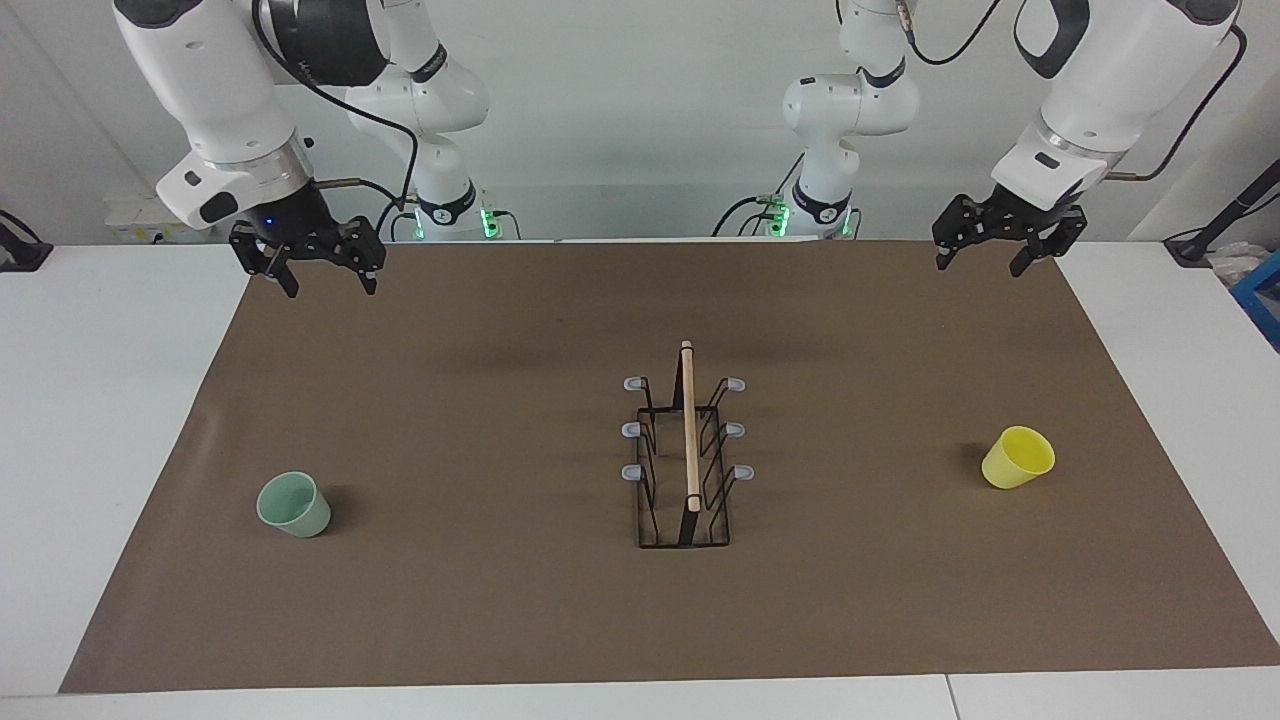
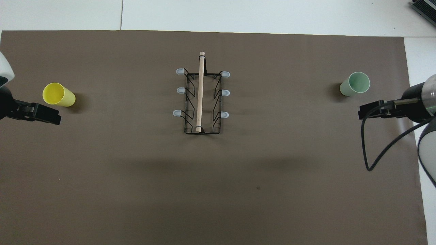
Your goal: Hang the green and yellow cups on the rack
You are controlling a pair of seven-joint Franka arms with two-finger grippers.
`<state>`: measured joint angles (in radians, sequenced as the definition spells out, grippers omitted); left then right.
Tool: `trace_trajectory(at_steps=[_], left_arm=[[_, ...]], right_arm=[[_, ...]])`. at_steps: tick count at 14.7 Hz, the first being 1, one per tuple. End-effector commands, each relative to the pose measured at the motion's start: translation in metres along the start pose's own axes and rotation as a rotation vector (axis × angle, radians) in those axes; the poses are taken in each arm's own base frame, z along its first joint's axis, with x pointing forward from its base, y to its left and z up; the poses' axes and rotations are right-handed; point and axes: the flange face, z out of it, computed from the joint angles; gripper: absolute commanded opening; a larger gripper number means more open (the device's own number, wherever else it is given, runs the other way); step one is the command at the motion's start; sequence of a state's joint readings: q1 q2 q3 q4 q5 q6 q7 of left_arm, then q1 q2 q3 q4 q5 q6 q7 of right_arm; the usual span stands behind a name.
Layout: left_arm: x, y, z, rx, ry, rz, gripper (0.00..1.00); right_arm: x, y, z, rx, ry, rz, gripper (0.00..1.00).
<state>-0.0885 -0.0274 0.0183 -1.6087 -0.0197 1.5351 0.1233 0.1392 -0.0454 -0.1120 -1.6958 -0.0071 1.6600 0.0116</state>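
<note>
The rack (image 1: pixel 688 450) (image 2: pixel 201 98), black wire with a wooden rod on top and grey-tipped pegs on both sides, stands mid-mat with nothing on its pegs. A mint green cup (image 1: pixel 293 505) (image 2: pixel 355 84) sits mouth up toward the right arm's end. The yellow cup (image 1: pixel 1018 457) (image 2: pixel 58 95) sits mouth up toward the left arm's end. My right gripper (image 1: pixel 330 285) (image 2: pixel 369 111) hangs open and empty above the mat near the mint green cup. My left gripper (image 1: pixel 980 265) (image 2: pixel 47 116) hangs open and empty above the mat at its own end.
A brown mat (image 1: pixel 500 600) covers most of the white table (image 1: pixel 110 400). A black cable (image 2: pixel 374 160) loops down from the right arm. A blue object (image 1: pixel 1262 300) sits past the table's edge at the left arm's end.
</note>
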Motion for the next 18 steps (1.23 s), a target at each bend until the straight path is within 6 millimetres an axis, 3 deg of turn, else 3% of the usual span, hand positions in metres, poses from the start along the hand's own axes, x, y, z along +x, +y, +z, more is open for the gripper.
trace_trajectory(at_steps=[1, 7, 10, 14, 16, 18], left_arm=[[-0.003, -0.002, -0.007, 0.009, 0.015, -0.008, 1.0], [-0.004, 0.0, -0.004, 0.009, 0.002, -0.007, 1.0], [-0.003, 0.0, -0.004, 0.012, 0.016, -0.004, 1.0], [-0.001, 0.0, -0.006, 0.002, 0.026, -0.037, 1.0], [0.004, -0.001, -0.002, -0.011, 0.02, -0.055, 1.0], [0.009, -0.005, 0.005, -0.041, 0.012, -0.11, 1.0]], right_arm=[[0.0, 0.0, -0.003, 0.01, -0.016, -0.017, 1.0], [0.001, 0.007, -0.002, -0.052, -0.027, -0.046, 1.0], [0.022, 0.016, -0.012, -0.097, -0.043, -0.111, 1.0], [0.04, 0.021, -0.01, -0.176, -0.061, -0.117, 1.0], [0.054, 0.026, 0.015, -0.254, -0.1, -0.174, 1.0], [0.074, 0.025, 0.062, -0.304, -0.185, -0.294, 1.0]])
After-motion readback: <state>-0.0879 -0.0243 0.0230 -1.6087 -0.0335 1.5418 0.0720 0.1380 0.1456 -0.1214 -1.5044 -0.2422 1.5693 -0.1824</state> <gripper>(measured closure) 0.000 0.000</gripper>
